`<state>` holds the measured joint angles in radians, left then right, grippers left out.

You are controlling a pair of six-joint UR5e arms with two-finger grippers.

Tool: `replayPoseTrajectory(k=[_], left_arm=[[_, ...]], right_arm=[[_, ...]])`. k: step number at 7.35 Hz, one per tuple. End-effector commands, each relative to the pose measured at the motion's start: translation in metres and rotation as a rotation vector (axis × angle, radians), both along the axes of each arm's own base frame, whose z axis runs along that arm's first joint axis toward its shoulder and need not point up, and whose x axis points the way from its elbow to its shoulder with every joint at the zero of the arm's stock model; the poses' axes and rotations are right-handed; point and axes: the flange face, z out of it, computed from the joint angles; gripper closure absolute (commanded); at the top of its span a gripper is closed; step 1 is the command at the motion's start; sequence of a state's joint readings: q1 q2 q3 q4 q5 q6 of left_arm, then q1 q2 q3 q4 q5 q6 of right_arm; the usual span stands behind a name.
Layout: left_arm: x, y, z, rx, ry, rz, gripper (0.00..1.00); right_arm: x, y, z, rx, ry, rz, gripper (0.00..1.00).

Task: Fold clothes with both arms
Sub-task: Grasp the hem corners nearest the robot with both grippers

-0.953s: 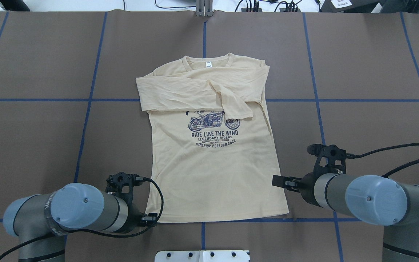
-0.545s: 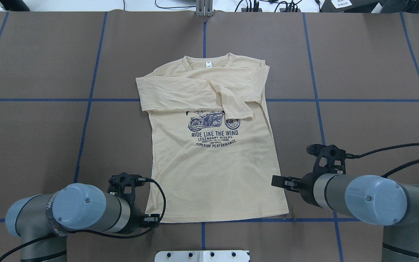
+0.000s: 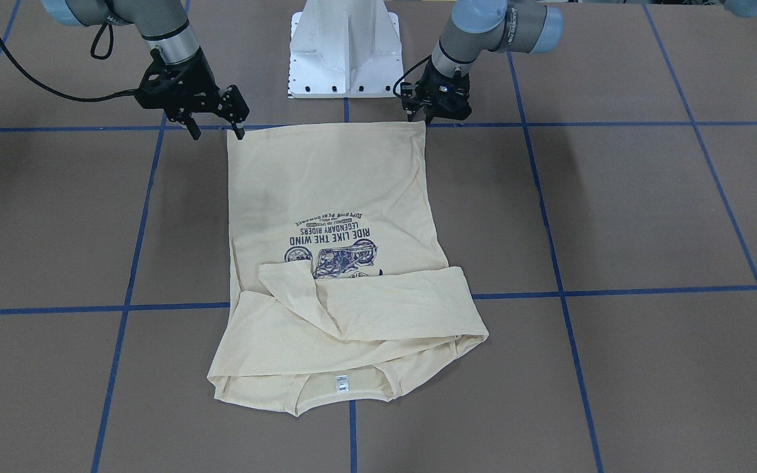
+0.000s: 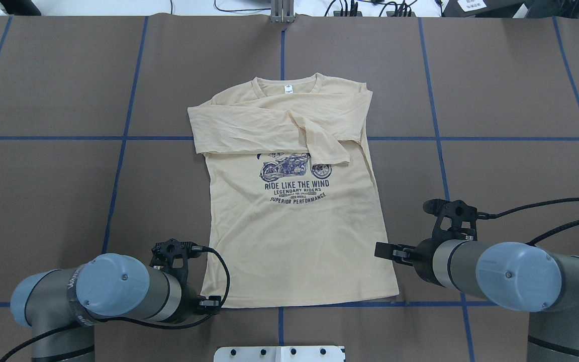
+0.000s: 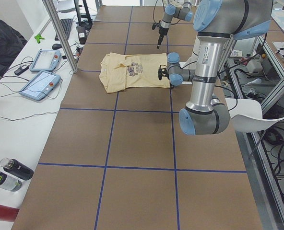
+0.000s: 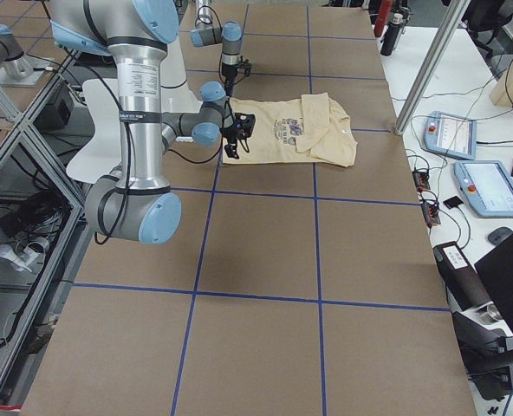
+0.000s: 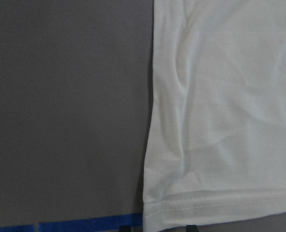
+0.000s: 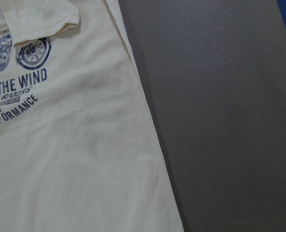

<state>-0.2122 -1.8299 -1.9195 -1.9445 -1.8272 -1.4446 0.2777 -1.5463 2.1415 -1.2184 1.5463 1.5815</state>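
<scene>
Now desk [image 4: 43, 201]: shirt [image 4: 294, 236] flat mid-frame overhead, long axis top-to-bottom, collar top, hem bottom. Left pincer [image 3: 432, 117] at hem's lower-left corner, part open. Right pincer [image 3: 215, 131] spread wide, empty, near lower-right corner.

Right claw [image 3: 215, 131] spread wide, pointing down — left claw [image 3: 419, 117] low, jaws part open.

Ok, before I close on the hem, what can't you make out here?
T-shirt print's top: covered by the folded sleeves.
Neck tag text: too small.
</scene>
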Motion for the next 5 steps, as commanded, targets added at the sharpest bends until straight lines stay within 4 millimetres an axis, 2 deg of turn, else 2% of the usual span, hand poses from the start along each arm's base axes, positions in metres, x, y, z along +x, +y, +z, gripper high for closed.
replayPoseTrajectory(k=[1, 2, 3, 5], left_arm=[[0.0034, -0.0006, -0.003, 0.001, 0.003, -0.001, 0.59], [0.0039, -0.0007, -0.0048, 0.002, 0.006, -0.001, 0.77], [0.0028, -0.0013, -0.0062, 0.003, 0.009, -0.003, 0.99], [0.0008, -0.0031, -0.0071, 0.005, 0.01, -0.01, 1.0]], right_arm=[[0.0, 0.0, -0.0001, 0.0, 0.0, 0.0, 0.0], [0.0, 0.0, -0.0001, 0.0, 0.0, 0.0, 0.0], [0.0, 0.0, -0.0001, 0.0, 0.0, 0.0, 0.0], [0.0, -0.0001, -0.0001, 0.001, 0.0, 0.001, 0.0]])
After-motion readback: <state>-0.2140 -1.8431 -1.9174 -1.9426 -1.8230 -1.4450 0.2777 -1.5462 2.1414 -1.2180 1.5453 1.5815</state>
